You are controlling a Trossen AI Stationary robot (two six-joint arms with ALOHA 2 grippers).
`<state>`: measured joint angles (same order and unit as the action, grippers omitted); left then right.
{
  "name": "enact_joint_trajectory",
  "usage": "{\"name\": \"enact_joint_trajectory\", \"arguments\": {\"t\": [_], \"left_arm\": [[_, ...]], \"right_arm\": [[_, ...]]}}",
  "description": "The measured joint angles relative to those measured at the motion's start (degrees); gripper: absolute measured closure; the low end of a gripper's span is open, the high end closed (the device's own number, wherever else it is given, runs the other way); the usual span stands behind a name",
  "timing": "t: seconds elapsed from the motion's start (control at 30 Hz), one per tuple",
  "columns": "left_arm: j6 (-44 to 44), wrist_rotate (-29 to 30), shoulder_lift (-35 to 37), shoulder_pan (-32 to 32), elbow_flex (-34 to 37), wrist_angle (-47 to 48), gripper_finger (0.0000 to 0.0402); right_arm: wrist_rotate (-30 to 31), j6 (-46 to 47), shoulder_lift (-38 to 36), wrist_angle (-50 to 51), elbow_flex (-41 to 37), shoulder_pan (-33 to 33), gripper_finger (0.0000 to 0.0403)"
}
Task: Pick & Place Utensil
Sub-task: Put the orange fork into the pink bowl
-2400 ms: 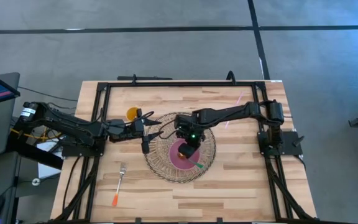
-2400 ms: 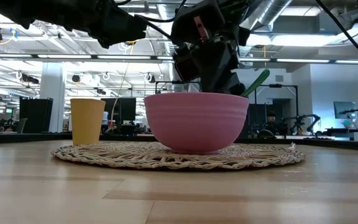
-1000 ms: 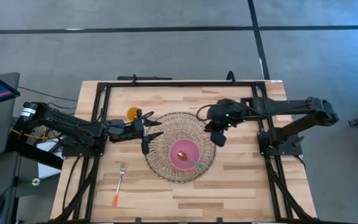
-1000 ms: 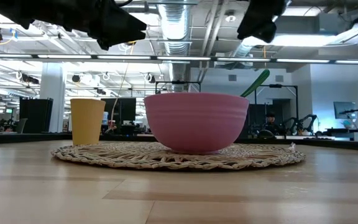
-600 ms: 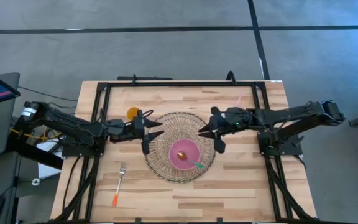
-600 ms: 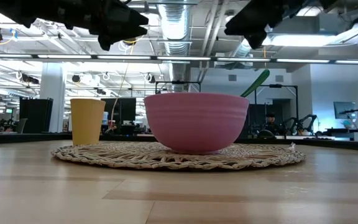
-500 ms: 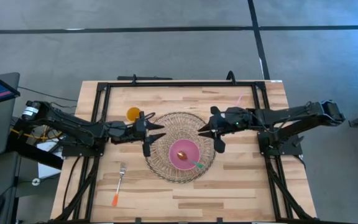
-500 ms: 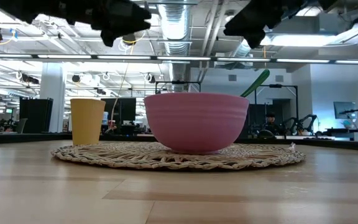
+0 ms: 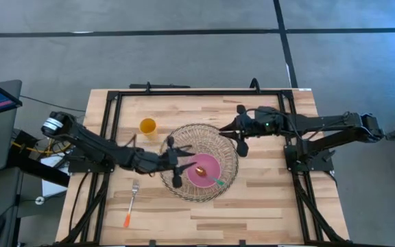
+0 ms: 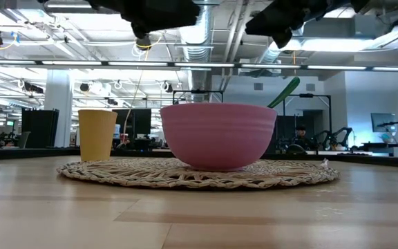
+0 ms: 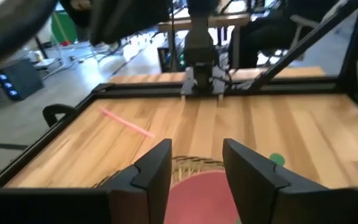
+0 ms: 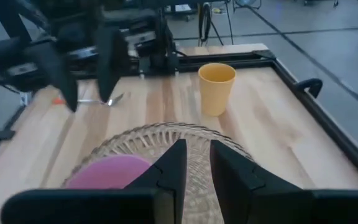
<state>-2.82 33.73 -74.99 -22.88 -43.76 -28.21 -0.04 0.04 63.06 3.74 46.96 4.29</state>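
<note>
A pink bowl [image 9: 193, 176] [image 10: 218, 135] stands on a round woven mat [image 9: 214, 137]. A green spoon [image 9: 217, 182] [image 10: 285, 91] lies in the bowl, its handle leaning on the rim and sticking out over it. My left gripper [image 9: 184, 163] [image 11: 196, 162] hovers open above the mat at the bowl's left side, pointing at the bowl. My right gripper [image 9: 240, 130] [image 12: 197, 158] hangs high over the mat's far right edge, with a narrow gap between its fingers. A fork with an orange handle [image 9: 132, 199] lies flat near the table's near left corner.
A yellow cup [image 9: 147, 125] [image 10: 97, 135] stands upright left of the mat, toward the far edge. A thin pink stick [image 11: 126, 122] lies on the far right part of the table. A black frame [image 9: 197, 90] borders the table. Bare wood lies along the near edge.
My left gripper has swung from beside the yellow cup toward the table's near edge and right, ending over the mat at the bowl's left side. My right gripper, which had drawn back from the bowl, has shifted a little toward the far edge. The spoon stays in the bowl.
</note>
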Motion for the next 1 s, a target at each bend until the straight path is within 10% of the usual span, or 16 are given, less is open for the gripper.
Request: {"name": "enact_joint_trajectory", "arguments": {"t": [0.23, 0.6, 1.0], "left_arm": [[6.2, 12.2, -5.7, -2.7, -7.7, 16.9, 0.0245], [47.0, 13.7, -2.7, -8.9, -8.2, 49.2, 0.0245], [83.2, -15.6, -1.3, -9.5, -8.1, 78.2, 0.0245]], "right_arm": [[-0.1, -0.6, 0.3, -1.5, 0.0, 0.1, 0.0337], [-0.1, -0.6, 0.3, -1.6, 0.0, -0.1, 0.0337], [-0.1, -0.5, 0.3, -1.3, 0.0, -0.1, 0.0337]]}}
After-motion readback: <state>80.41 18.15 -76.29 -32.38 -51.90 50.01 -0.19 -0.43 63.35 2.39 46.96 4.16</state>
